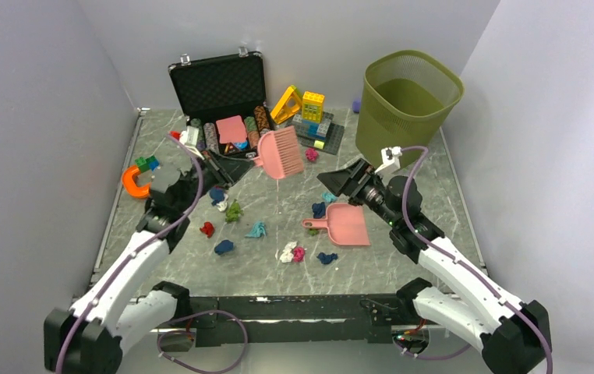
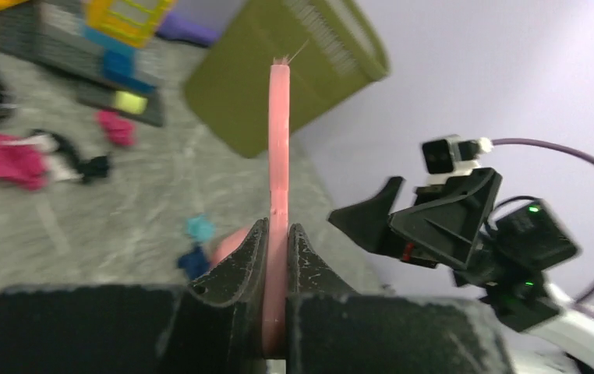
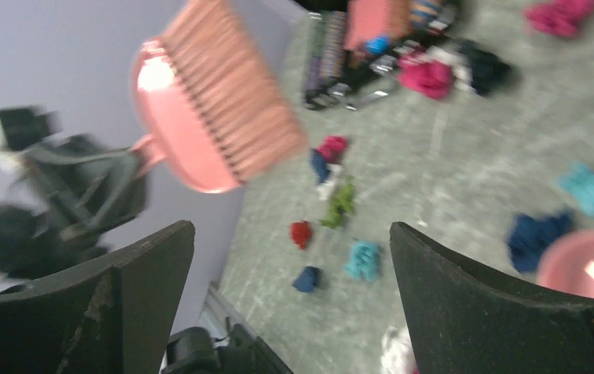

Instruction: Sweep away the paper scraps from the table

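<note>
The left claw is clamped tight on the handle of a pink plastic hand brush, holding it raised clear of the table. The right claw gapes wide, gripping nothing, above a pink plastic dustpan. Small crumpled coloured paper scraps lie scattered across the table between the two arms.

The desk looks like smooth, marble-patterned stone with a dull sheen, and the paper scraps on it are crumpled and matt. The brush and dustpan are smooth pink plastic, slightly glossy; the bin is matt olive plastic mesh.
</note>
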Robot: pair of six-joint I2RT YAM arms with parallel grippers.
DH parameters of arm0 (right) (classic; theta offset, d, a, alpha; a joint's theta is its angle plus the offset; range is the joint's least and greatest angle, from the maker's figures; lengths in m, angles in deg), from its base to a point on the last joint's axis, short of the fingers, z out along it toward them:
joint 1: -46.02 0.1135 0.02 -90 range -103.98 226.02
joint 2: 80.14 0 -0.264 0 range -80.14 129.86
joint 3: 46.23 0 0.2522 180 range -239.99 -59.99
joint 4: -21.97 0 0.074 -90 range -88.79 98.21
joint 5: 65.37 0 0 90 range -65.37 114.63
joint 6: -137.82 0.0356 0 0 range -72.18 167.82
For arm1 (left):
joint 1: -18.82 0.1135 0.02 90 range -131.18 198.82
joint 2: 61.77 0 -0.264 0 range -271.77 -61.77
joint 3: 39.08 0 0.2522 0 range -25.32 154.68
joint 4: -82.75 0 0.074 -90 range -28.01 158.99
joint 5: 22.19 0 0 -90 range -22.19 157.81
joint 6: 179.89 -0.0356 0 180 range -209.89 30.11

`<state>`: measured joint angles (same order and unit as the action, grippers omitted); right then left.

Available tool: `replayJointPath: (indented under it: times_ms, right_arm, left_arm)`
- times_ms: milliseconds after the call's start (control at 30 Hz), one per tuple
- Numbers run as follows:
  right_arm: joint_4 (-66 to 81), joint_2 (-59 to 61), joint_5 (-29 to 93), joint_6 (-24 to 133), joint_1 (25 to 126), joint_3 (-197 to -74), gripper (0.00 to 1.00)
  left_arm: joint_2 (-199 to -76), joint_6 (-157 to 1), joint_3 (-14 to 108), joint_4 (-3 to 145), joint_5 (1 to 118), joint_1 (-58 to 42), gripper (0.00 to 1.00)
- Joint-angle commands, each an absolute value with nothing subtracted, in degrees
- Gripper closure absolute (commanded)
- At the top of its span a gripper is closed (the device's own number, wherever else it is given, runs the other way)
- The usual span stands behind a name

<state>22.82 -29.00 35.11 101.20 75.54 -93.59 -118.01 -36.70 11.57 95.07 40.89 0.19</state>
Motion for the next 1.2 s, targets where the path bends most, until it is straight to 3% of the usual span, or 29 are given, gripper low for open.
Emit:
replayJointPath:
  times_ms: [0, 200, 433, 633, 867, 1167]
  right_arm:
    - [-2.32, -28.71, 23.98, 103.36, 75.67, -96.01, 0.00]
    - [-19.76, -19.59, 22.00, 118.71, 77.11, -99.36, 0.01]
    - [-32.77, -10.58, 19.74, 131.20, 81.39, -107.30, 0.06]
    - [-31.73, -10.34, 17.39, 144.29, 86.71, -108.11, 0.08]
    - [-34.18, -0.19, 16.20, 152.89, 91.29, -116.15, 0.07]
    - [-34.05, 8.60, 13.71, 160.82, 91.47, -118.75, 0.14]
  left_arm:
    - [-108.49, -57.00, 16.83, 62.47, 54.26, 1.13, 1.00]
    - [-101.03, -61.32, 19.06, 48.67, 69.20, 1.42, 1.00]
    - [-96.64, -60.36, 18.67, 45.19, 73.13, 1.56, 1.00]
    - [-93.99, -60.54, 18.44, 44.67, 75.22, 1.51, 1.00]
    - [-94.23, -63.75, 21.28, 41.49, 76.77, 1.51, 1.00]
    - [-93.85, -69.27, 21.99, 40.25, 77.49, 1.51, 1.00]
